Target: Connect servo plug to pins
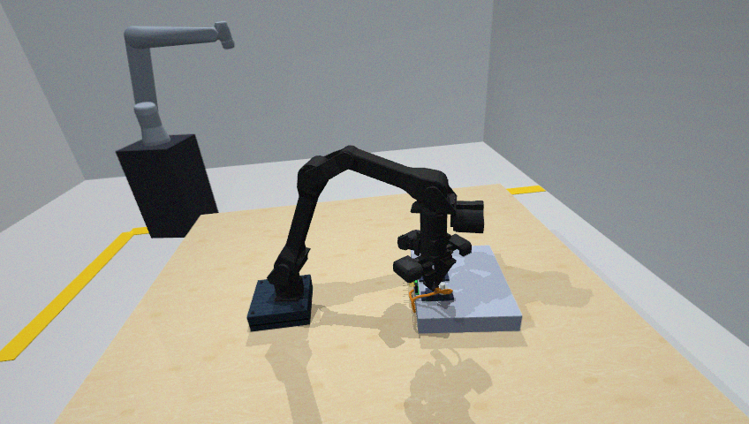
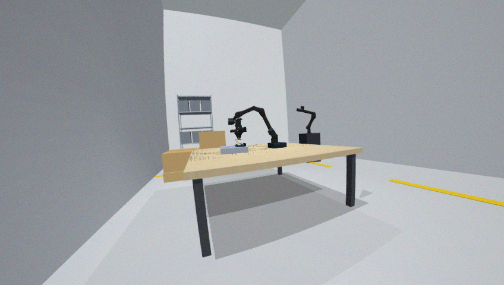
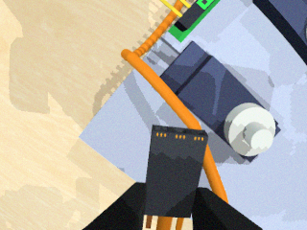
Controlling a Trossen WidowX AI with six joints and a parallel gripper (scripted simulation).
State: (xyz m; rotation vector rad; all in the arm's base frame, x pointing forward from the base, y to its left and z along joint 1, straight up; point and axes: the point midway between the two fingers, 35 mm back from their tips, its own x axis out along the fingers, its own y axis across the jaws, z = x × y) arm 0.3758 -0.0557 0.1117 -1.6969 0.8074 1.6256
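My gripper (image 1: 433,286) (image 2: 239,138) (image 3: 169,195) is shut on the black plug, above the near-left corner of the holder in the wrist view. The plug (image 3: 175,168) points its end with orange marks up the wrist view; its wires leave at the bottom between the fingers. The orange lead (image 1: 427,295) (image 3: 168,92) loops from the plug past the servo. The dark blue servo (image 3: 206,88) sits in the pale holder (image 1: 496,309) (image 2: 233,150) (image 3: 107,129). Yellow pins (image 3: 171,8) stick out up-left at the top edge, apart from the plug and at an angle to it. The dot is not discernible.
A white round servo horn (image 3: 247,126) stands right of the plug. A green strip (image 3: 179,34) with a black block lies by the pins. Another dark blue part (image 3: 293,19) shows at the top right. The arm's base (image 1: 279,304) stands left of the holder.
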